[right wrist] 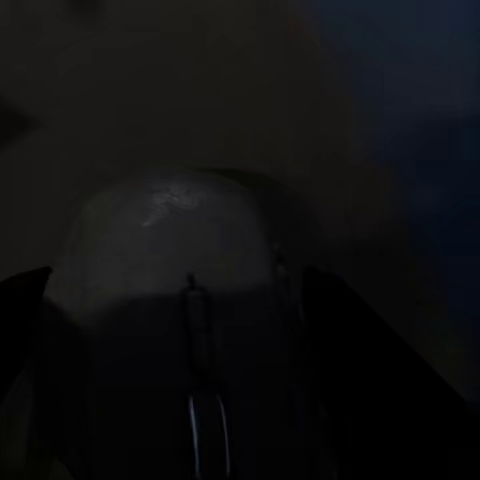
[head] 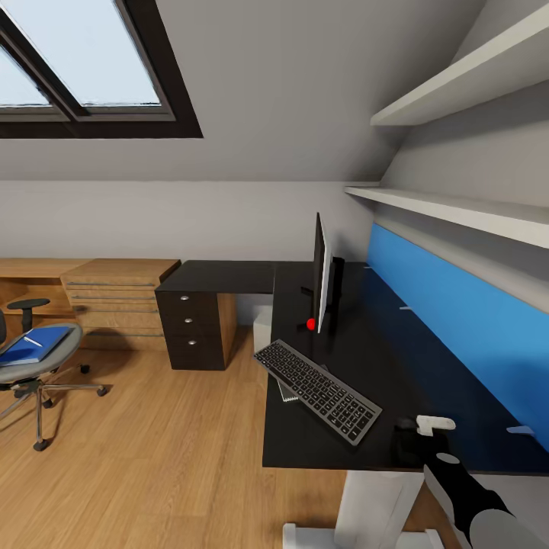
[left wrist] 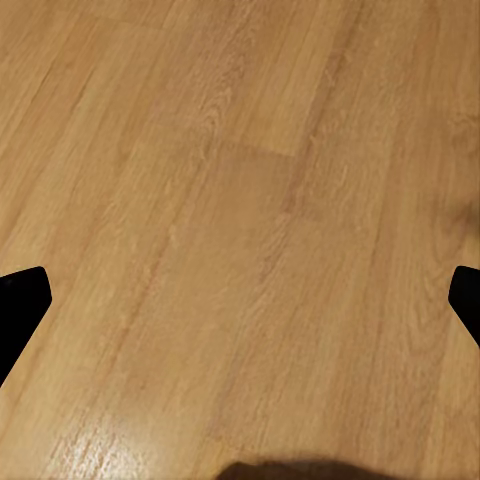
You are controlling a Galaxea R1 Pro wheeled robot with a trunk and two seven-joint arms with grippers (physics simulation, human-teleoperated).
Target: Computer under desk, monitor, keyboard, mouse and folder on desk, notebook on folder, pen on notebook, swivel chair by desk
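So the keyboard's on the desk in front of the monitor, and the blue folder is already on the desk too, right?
Not quite. The keyboard does lie on the desk in front of the monitor, but the head view shows the blue folder on the swivel chair seat, away from the desk.

The swivel chair was cut off by the head view's edge. The right gripper hid most of the mouse, itself dim in the right wrist view. The computer was mostly hidden behind the counter.

Black desk with blue back panel, blue folder, wood-grain tan floor.
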